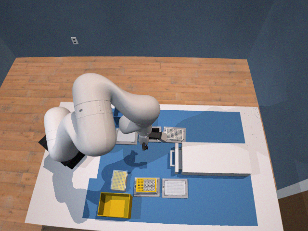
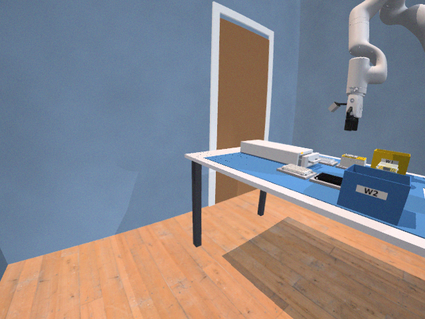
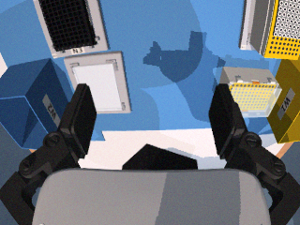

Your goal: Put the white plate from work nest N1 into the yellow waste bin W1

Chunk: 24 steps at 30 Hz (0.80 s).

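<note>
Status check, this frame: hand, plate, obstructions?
Hand open, empty, high over bench. White plate untouched in nest. Bin W1 upright. Nothing under hand.

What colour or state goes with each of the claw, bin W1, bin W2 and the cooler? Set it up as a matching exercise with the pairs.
Things:
1. claw
2. bin W1
3. bin W2
4. cooler

Colour or state:
a. yellow, nothing inside
b. white, drawer slightly out
c. open, holding nothing, high above the bench
d. blue

Pairs: 1-c, 2-a, 3-d, 4-b
</note>
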{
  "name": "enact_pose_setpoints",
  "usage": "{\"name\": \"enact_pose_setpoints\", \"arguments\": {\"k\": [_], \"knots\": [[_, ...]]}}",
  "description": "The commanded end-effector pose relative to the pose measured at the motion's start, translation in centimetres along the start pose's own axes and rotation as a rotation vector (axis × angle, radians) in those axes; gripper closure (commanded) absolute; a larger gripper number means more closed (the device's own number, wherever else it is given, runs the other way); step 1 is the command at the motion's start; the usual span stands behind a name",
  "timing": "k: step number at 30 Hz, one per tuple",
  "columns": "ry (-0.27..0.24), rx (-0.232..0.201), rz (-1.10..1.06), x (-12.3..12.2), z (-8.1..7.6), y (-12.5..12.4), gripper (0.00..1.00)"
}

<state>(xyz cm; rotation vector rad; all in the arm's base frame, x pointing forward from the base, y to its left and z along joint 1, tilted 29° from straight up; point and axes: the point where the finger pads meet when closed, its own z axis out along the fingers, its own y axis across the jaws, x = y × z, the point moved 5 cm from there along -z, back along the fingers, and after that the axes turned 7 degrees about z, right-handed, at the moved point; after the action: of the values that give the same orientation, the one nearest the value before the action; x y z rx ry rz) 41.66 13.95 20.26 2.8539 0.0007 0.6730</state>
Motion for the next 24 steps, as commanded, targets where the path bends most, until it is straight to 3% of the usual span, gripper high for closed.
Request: {"name": "enact_pose_setpoints", "arguments": {"k": [1, 24], "knots": [[-0.001, -0.001, 0.000, 1.7, 0.9, -1.9, 0.00], [-0.001, -0.001, 0.000, 7.6, 3.9, -8.8, 0.00]]}}
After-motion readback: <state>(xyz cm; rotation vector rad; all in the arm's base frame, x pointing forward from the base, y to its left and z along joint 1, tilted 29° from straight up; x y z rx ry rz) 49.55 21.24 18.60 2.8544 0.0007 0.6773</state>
